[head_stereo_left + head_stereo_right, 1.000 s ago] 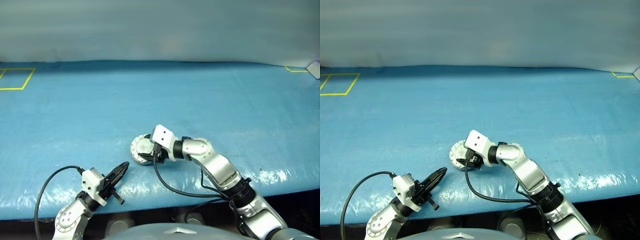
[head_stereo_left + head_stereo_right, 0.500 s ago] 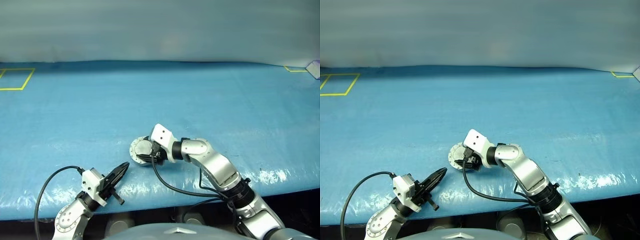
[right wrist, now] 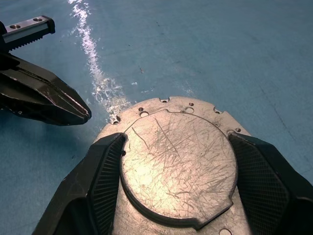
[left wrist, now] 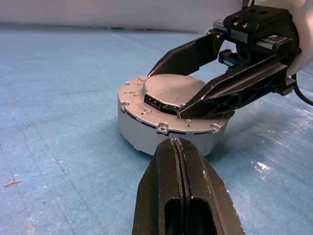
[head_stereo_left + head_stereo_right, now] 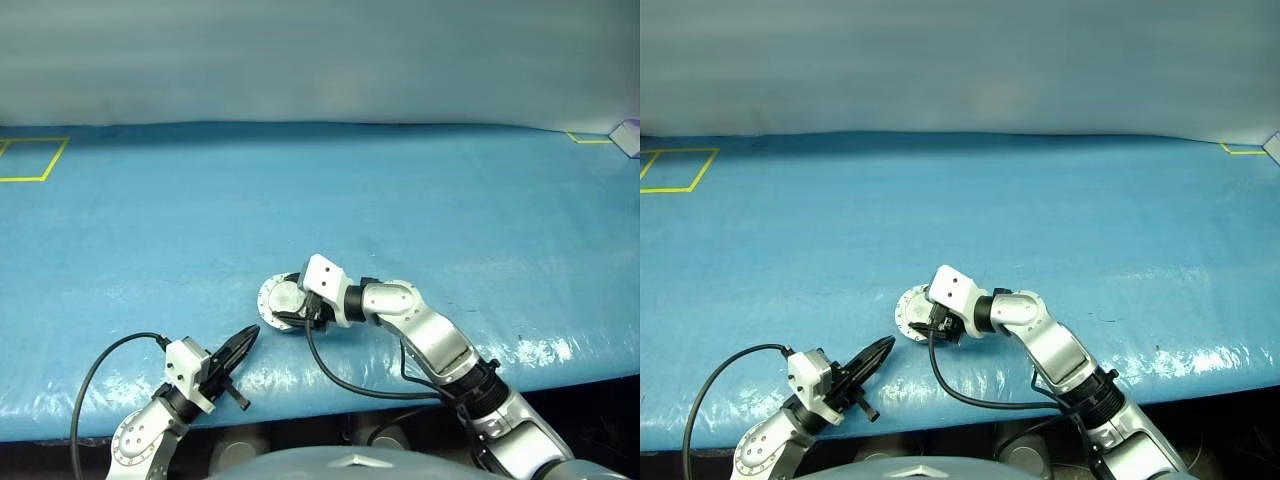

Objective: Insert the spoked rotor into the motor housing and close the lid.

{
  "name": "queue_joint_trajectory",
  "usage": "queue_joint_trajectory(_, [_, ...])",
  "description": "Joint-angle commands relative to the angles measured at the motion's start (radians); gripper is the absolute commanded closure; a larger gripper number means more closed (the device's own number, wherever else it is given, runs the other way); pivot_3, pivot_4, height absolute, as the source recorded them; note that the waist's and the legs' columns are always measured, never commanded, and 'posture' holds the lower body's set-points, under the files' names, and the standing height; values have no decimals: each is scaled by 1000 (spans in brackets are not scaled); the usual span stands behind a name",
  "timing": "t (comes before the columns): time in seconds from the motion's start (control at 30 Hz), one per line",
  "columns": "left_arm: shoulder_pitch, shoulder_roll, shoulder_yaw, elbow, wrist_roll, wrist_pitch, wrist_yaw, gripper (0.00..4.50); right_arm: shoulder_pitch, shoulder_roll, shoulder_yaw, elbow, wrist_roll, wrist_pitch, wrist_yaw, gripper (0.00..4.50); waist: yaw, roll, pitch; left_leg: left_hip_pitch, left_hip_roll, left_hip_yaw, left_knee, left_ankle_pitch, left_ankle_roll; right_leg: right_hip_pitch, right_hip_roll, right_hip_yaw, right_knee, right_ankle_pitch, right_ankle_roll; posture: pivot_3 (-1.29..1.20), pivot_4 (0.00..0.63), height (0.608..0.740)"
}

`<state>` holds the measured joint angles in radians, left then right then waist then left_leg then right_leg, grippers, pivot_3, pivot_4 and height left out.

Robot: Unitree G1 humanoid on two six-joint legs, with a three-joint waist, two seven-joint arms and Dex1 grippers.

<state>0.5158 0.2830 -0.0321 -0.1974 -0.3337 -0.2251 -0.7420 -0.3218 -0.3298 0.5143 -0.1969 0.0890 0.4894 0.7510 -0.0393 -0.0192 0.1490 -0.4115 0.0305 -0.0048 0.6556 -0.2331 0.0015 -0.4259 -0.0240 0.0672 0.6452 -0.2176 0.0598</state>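
— So, where does the motor housing [image 4: 168, 128] sit?

— On the blue desk [image 5: 420, 200], near its front edge, a little to the left of my middle. It rests flat, a round silver-grey puck with the lid [image 3: 178, 164] lying closed on top; the lid's scratched raised circle and notched rim with small holes face up.

— And your right claw [image 4: 193, 83]?

— It reaches in from the right and points leftward over the housing. Its two black fingers [image 3: 100, 183] stand spread wide, one on each side of the lid's raised circle, low over the top. Whether the pads actually touch the metal, I cannot tell for sure, but most likely they hold the housing between them.

— The left claw [image 5: 240, 345]?

— Pressed together, fingers flat against each other with no gap, holding nothing. It hovers low over the desk's front edge, pointing forward and to the right at the housing, near it but clearly apart. A black cable [image 5: 95, 375] loops from its wrist.

— Anything else on the desk?

— Yellow tape outlines [image 5: 30, 160] at the far left, and another corner at the far right.
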Motion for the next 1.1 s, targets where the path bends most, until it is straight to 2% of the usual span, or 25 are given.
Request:
queue_joint_trajectory(0.03, [-1, 6, -10, -25, -4, -1, 4, 4500, -12, -11, 9, 44, -4, -1, 36, 1390, 0, 0, 0, 0, 0, 0, 0, 0, 0, 0, 0, 0, 0, 0, 0, 0, 150, 740])
queue_joint_trajectory(0.33, [-4, 10, -13, -26, -5, 1, 10, 4500, -57, -17, 5, 85, 11, 69, 96, 1390, 1, 0, 0, 0, 0, 0, 0, 0, 0, 0, 0, 0, 0, 0, 0, 0, 150, 740])
queue_joint_trajectory(0.63, [-8, 17, -19, -31, -5, 8, 15, 4500, -89, -1, -18, 120, 37, 12, 148, 1390, 0, 0, 0, 0, 0, 0, 0, 0, 0, 0, 0, 0, 0, 0, 0, 0, 150, 740])
queue_joint_trajectory(1.1, [-10, 20, -21, -34, -7, 14, 22, 4500, -71, 28, -44, 189, 18, -146, 134, 1390, -3, 1, 0, 0, 0, 0, 0, 0, 0, 0, 0, 0, 1, 0, 0, 0, 150, 740])
